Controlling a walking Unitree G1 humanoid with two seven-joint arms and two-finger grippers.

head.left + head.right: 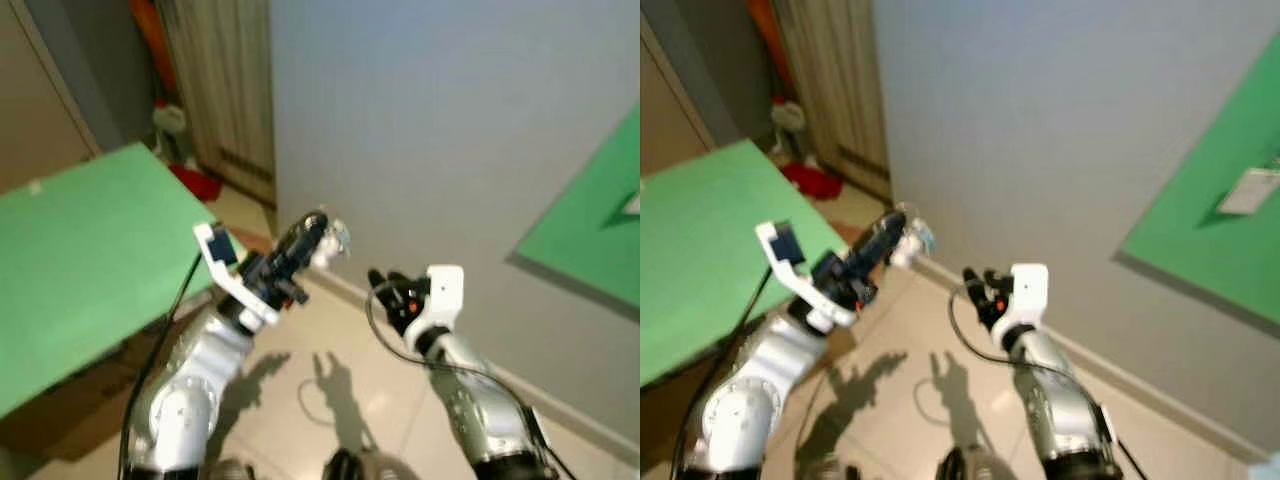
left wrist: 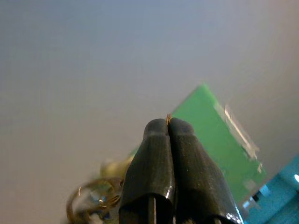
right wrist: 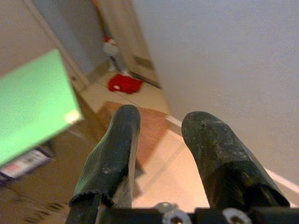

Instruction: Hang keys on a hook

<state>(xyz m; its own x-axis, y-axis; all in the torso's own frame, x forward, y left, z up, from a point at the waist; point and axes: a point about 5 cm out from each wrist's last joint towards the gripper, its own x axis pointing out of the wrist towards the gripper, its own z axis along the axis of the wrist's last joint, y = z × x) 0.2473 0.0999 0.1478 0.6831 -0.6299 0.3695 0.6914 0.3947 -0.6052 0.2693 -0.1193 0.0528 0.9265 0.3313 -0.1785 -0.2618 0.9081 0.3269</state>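
Keys dangle from the left gripper, clamped on their ring; the right gripper hangs parted.

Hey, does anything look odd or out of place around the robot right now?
Nothing looks spilled or broken. The left gripper is shut on a thin brass key ring, the bunch of keys dangling beside its fingers. The right gripper is open and holds nothing. A red object lies on the floor by the doorway.
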